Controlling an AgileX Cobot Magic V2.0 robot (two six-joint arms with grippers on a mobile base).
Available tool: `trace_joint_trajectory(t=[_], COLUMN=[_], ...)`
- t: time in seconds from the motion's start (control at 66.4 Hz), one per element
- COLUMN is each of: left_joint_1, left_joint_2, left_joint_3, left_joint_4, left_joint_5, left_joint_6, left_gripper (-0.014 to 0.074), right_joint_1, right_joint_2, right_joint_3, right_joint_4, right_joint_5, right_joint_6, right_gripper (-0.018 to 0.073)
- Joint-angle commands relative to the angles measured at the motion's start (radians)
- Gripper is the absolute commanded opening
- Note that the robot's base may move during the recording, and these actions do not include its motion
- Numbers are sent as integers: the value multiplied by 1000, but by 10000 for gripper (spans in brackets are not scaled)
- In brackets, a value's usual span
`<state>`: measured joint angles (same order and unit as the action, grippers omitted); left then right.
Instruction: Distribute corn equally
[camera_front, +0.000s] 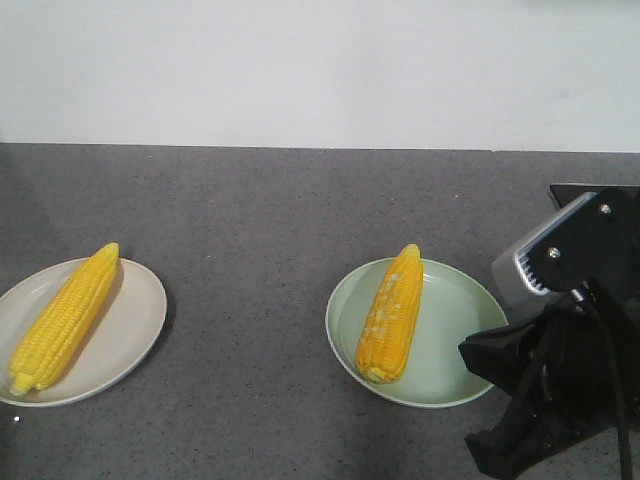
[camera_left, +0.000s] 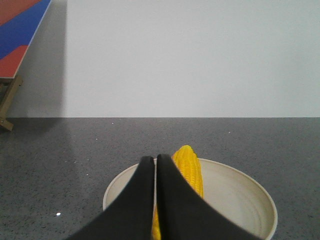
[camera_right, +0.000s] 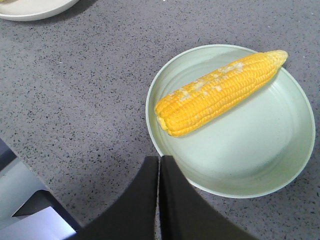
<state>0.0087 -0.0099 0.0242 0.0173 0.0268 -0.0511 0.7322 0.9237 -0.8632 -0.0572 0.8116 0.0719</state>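
Note:
One corn cob (camera_front: 62, 318) lies lengthwise on the beige plate (camera_front: 135, 330) at the left. Another corn cob (camera_front: 392, 313) rests in the left half of the pale green plate (camera_front: 455, 330) at the right. From the left wrist, the left gripper (camera_left: 155, 159) is shut and empty, held level short of the beige plate (camera_left: 240, 200) with the cob (camera_left: 189, 167) just behind it. The right gripper (camera_right: 160, 159) is shut and empty above the near rim of the green plate (camera_right: 250, 155), short of its cob (camera_right: 220, 92). The right arm (camera_front: 560, 350) shows at the lower right.
The plates sit on a dark grey speckled counter (camera_front: 260, 220) against a white wall. A red and blue board (camera_left: 20, 30) leans at the far left. The counter's edge and a lower shelf (camera_right: 20, 200) show at the lower left of the right wrist view.

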Motion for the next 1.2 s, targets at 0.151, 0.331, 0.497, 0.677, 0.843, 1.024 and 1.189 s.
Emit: trace_joint_trajectory(t=[0.151, 0.331, 0.497, 0.677, 0.843, 1.024, 1.189], left_joint_1=[2, 2, 2, 2, 2, 2, 2], left_joint_2=[-18, -18, -18, -18, -18, -18, -18], left_joint_3=[-17, -17, -17, -17, -17, -17, -17], left_joint_4=[-1, -1, -1, -1, -1, -1, -1], left_joint_5=[-66, -66, -66, -66, -66, -66, -66], left_joint_6=[-5, -5, -5, -5, -5, -5, -5], left_gripper=[-7, -7, -7, -7, -7, -7, -7], right_joint_1=[-86, -256, -388, -537, -659, -730, -739], right_joint_2=[-79, -254, -446, -604, -695, -756, -808], right_joint_3=[41, 204, 363, 492, 588, 661, 717], right_joint_4=[-6, -22, -42, -14, -13, 3, 20], right_joint_5=[-84, -252, -401, -482, -538, -642, -700], right_joint_6=[-8, -16, -15, -7, -8, -5, -5], right_gripper=[-10, -10, -10, -10, -10, -10, -10])
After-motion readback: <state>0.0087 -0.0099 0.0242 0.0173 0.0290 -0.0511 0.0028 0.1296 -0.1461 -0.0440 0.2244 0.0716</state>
